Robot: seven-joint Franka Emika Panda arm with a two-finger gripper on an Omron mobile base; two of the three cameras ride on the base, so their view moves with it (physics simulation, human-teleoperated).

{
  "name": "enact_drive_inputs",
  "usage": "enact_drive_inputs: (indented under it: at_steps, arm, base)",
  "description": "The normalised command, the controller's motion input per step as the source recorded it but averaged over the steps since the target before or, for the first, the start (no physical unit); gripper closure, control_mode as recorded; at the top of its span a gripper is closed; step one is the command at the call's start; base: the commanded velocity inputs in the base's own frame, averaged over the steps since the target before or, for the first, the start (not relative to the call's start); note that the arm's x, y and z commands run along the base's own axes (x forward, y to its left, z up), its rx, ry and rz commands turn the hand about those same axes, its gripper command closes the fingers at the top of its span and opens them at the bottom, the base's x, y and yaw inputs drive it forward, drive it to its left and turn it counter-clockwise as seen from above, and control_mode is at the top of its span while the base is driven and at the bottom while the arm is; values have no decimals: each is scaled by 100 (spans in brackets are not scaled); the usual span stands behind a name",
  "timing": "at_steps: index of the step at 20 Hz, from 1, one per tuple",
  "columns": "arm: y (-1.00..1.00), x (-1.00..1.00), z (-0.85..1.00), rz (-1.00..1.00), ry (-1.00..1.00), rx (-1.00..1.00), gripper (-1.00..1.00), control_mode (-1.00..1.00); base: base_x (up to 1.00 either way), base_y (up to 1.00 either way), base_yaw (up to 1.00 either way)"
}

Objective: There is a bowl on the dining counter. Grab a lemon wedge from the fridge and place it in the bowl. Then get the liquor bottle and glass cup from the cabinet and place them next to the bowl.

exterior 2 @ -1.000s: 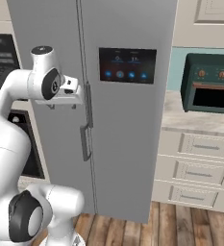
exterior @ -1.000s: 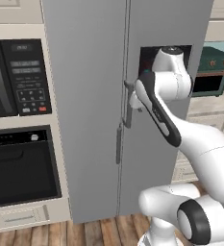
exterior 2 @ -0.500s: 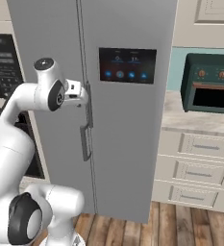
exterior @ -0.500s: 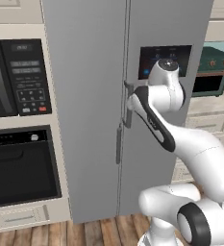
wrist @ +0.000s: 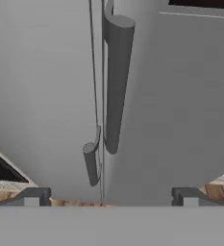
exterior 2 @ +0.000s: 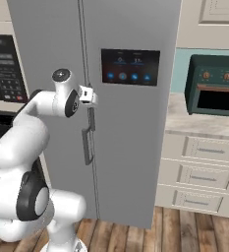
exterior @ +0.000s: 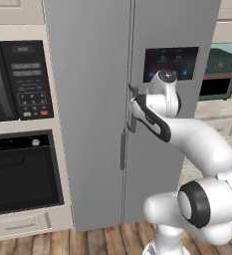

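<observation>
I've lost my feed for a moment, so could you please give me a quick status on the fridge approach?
Gripper open, empty, lined up on right door's handle. Fridge doors both shut. Nothing between fingers and handle.

Glossy white rounded arm [exterior: 197,142], dark joints, black stripe

Plain grey fridge [exterior: 87,114], dark dispenser panel [exterior 2: 130,67]

Wood plank floor [exterior 2: 194,231] — cream drawers [exterior 2: 209,172], black built-in ovens [exterior: 18,124].
</observation>
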Motion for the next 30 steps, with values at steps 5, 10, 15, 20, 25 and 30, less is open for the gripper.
enact_drive_inputs:
  at_steps: [5, 10, 15, 20, 25, 30]
  arm:
    - [0, 62, -13, -2, -1, 0, -100, -100]
    - [0, 57, -7, 0, 0, 0, -100, -100]
    - [3, 54, -19, 0, 0, 0, -100, -100]
    - [0, 44, -23, 0, 0, 0, -100, -100]
    - [0, 43, -30, 0, 0, 0, -100, -100]
    - [0, 46, -30, 0, 0, 0, -100, -100]
  base:
    - [0, 0, 0]
    - [0, 0, 0]
    - [0, 0, 0]
    - [0, 0, 0]
    - [0, 0, 0]
    - [0, 0, 0]
